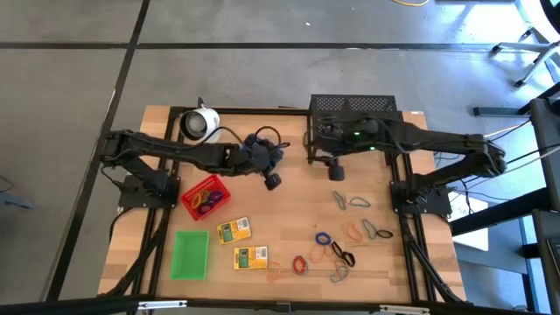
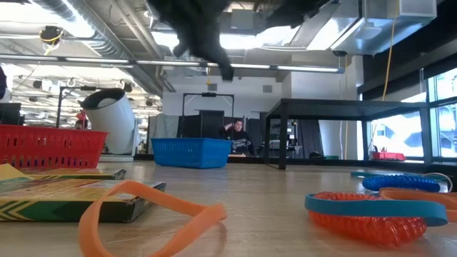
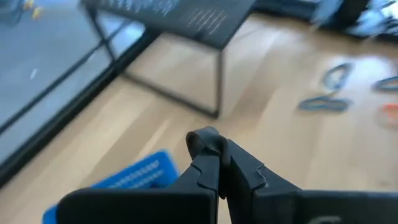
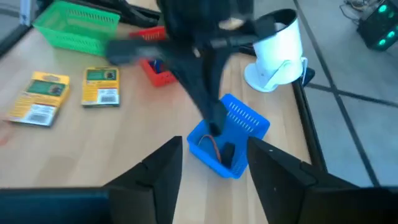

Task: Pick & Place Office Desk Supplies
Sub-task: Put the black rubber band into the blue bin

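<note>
overhead, left gripper (image 1: pixel 272 181) closed on a thin dark band above blue tray (image 4: pixel 227 142), right gripper (image 4: pixel 214 163) parted, holding nothing

trays: 3 — red (image 1: pixel 206 196), green (image 1: pixel 191 254), blue (image 4: pixel 227 144) | yellow-green boxes: 2 (image 1: pixel 234 230) (image 1: pixel 250 257) | loose coloured loops on the bench: about ten, exact count unclear (image 1: pixel 350 229) | white round object: 1 (image 1: pixel 200 123) | black mesh rack: 1 (image 1: pixel 353 107) | arms: 2, each with one hand (image 1: pixel 272 181) (image 1: pixel 337 173)

Two dark jointed arms, black cables, blunt black claw (image 3: pixel 214 158) fingers
</note>
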You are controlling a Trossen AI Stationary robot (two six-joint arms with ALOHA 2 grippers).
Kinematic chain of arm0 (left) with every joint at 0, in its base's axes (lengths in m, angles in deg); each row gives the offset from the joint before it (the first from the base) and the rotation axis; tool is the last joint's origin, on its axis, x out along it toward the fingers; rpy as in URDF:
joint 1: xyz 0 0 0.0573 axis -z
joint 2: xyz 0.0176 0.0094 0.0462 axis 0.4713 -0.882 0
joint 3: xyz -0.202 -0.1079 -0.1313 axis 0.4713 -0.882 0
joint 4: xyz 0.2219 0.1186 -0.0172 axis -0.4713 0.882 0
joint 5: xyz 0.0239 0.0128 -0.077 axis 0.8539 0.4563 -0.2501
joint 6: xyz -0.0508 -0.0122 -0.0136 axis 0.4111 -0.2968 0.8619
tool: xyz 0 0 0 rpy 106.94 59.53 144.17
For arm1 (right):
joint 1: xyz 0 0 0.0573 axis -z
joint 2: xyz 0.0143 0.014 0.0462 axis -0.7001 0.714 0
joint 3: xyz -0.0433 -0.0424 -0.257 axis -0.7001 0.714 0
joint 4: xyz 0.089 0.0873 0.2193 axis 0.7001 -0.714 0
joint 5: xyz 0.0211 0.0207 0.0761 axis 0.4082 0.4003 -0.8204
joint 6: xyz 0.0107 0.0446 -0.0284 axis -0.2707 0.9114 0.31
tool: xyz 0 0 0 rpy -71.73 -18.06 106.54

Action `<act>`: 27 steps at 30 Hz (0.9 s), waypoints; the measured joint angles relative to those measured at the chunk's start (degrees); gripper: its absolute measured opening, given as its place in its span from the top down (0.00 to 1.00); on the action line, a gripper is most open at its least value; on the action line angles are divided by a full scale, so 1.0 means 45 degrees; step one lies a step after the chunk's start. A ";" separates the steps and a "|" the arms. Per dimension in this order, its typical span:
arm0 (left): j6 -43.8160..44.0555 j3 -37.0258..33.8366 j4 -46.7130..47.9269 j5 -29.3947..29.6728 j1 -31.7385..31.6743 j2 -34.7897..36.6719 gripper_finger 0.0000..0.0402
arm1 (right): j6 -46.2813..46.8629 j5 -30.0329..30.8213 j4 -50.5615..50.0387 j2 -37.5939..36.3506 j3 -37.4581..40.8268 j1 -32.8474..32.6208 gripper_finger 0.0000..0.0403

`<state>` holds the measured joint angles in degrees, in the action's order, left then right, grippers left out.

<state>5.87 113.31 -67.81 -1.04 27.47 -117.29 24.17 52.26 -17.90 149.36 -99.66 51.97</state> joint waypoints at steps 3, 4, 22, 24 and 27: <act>0.0748 0.0000 0.0556 -0.0018 -0.0566 -0.0507 0.99 | 0.0834 0.0005 -0.1227 -0.0909 0.0000 0.0000 0.54; 0.0986 0.0000 0.0889 -0.0019 -0.0755 -0.0681 0.99 | 0.1150 0.0005 -0.1669 -0.1197 0.0000 0.0000 0.54; 0.2733 -0.0010 0.2838 -0.2510 -0.2490 -0.2863 0.98 | 0.5963 0.1904 -0.7271 -0.2652 0.3247 -0.0112 0.62; 0.2735 -0.0010 0.2934 -0.2540 -0.2490 -0.2791 0.97 | 0.6590 0.1900 -0.6846 -0.2654 0.4205 -0.0112 0.64; 0.2737 0.0000 0.3003 -0.2540 -0.2490 -0.2706 0.92 | 0.7471 0.1842 -0.6135 -0.2659 0.5605 -0.0112 0.66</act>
<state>18.18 113.31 -54.29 -12.47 16.26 -129.47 57.79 60.55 -45.51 137.39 -74.44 51.47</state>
